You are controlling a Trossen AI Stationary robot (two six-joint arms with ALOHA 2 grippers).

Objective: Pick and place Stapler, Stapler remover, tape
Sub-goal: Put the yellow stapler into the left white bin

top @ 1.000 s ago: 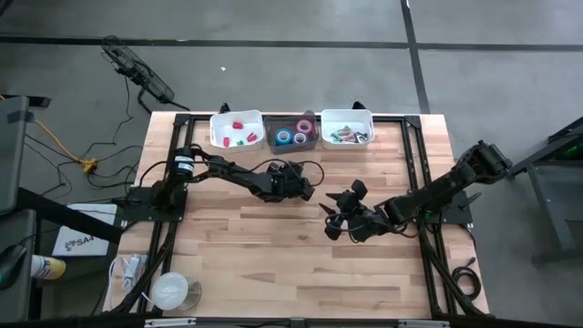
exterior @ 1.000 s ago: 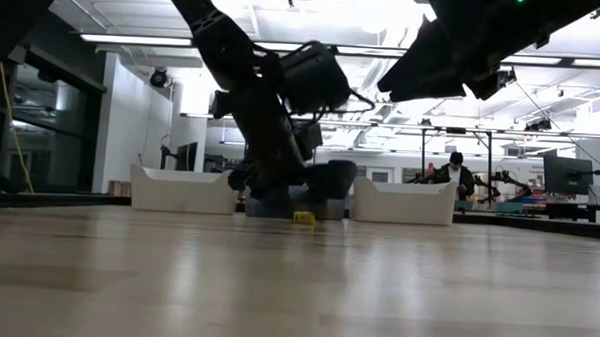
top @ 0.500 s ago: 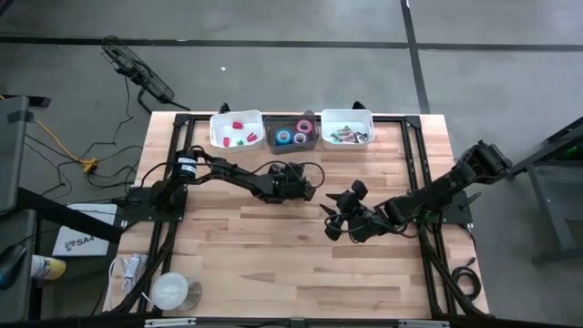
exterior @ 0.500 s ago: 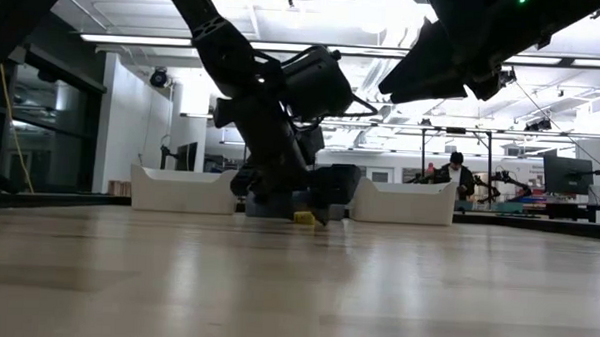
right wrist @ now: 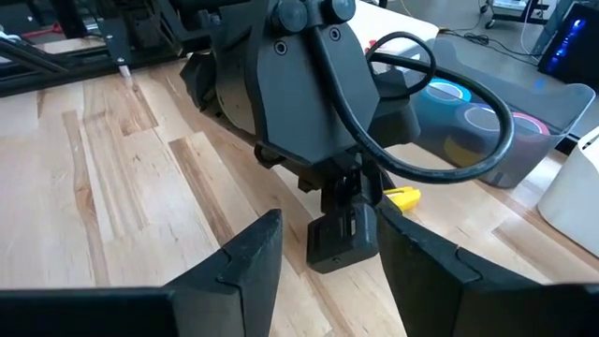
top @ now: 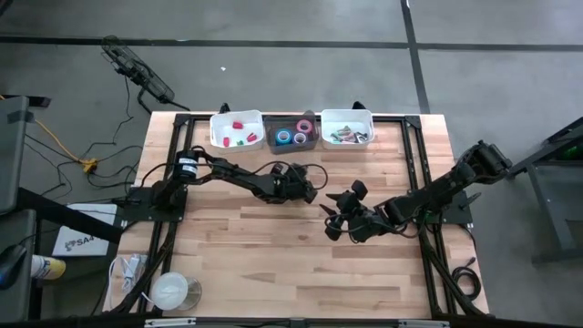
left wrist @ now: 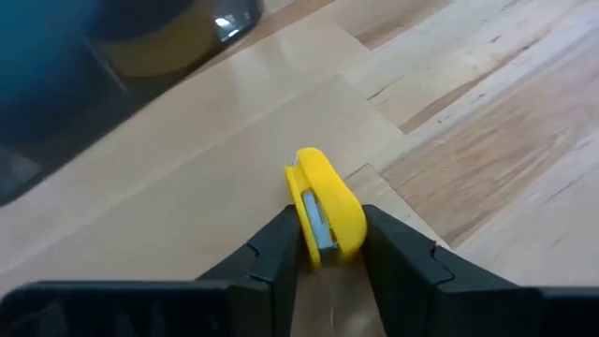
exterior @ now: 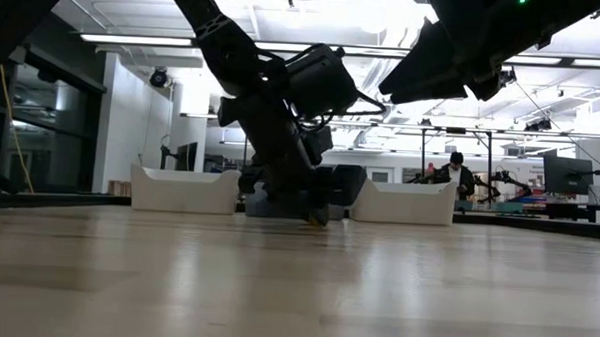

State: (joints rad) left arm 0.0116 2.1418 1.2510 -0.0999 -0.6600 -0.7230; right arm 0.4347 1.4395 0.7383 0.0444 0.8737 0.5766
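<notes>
Two left fingers (left wrist: 281,253) flanking yellow stapler (left wrist: 326,208).

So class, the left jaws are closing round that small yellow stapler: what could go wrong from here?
1. The left gripper pinches only the near end of the yellow stapler, so it might pivot or slip when lifted.
2. The right gripper hangs close by with jaws apart; the arms could clash on the way to the bins.

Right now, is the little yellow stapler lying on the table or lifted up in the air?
Lying on the table. The yellow stapler rests on the wooden table, with the left end effector fingers on either side of it, squeezing in.
</notes>
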